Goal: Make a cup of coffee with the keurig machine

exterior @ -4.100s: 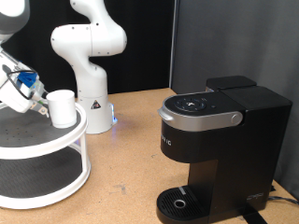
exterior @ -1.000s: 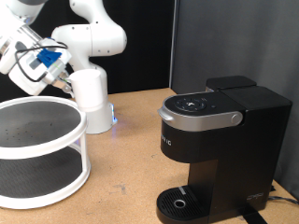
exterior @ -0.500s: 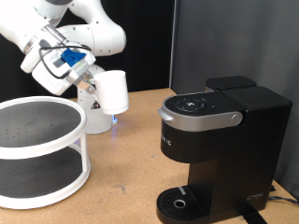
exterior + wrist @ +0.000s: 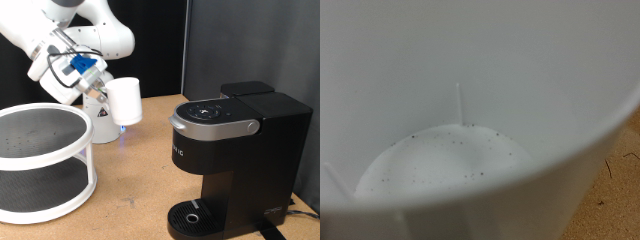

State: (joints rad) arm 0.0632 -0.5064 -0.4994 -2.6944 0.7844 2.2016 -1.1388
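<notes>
Hand [image 4: 98,93], at the exterior view's upper left, grips the cup [image 4: 125,101] by its rim side and carries it in mid-air above the worktop [image 4: 140,170], between the white two-tier stand [image 4: 45,160] and the keurig machine [image 4: 232,155]. Its fingers are closed on the cup wall; the cup hangs nearly upright, tilted slightly. In the wrist view the cup [image 4: 470,120] fills almost the whole picture: a white interior with fine dark specks on its floor, no liquid visible.

The machine stands at the exterior view's right, lid down, its round drip base [image 4: 190,215] bare and well apart from the cup.

Judgement: the step in hand appears to be transport of the cup to the machine. Done well, it calls for the cup kept level, a low approach under the brew head [image 4: 210,120], and centring over the drip base without knocking the machine's front.
</notes>
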